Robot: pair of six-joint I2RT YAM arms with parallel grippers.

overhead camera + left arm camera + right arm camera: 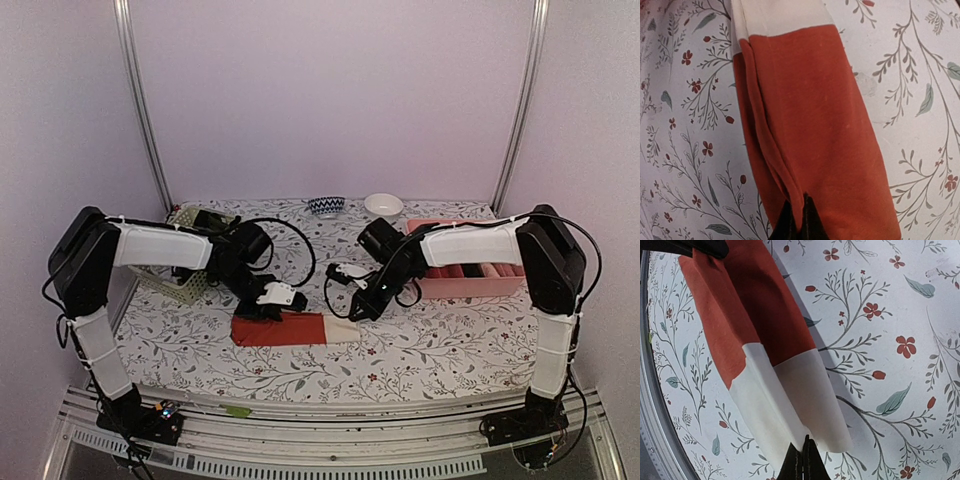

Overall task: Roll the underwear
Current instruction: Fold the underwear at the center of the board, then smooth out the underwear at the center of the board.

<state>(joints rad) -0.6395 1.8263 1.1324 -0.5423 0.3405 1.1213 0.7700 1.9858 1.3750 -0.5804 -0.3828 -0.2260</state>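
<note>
Right, the underwear [296,328] in play is the red-orange pair with the cream-white part, folded into one narrow strip on the floral tabletop [450,340], between the two arms. Its long axis runs left to right across the top view, red end toward the left arm, cream end toward the right arm. The left hand [263,311] is at the red end, fingers together and clamped on the cloth. Its wrist view shows the strip running straight ahead from the fingertips, cream band at the far end. The right hand [358,313] mirrors it at the cream end, fingers together, pinching what looks like a corner of the cream edge. The red end and the dark tip of the other hand show at the far end of its view. A shadow under the strip in the right wrist view suggests it is raised a little there; can't tell how much. So neither arm is nearer: each has one end, and the strip lies along the line joining them. My read: the roll has to go along that axis, one end travelling toward the other. No roll started yet, the strip is flat along its length. The pink tray [470,285] sits behind the right hand, not touching the strip.
</note>
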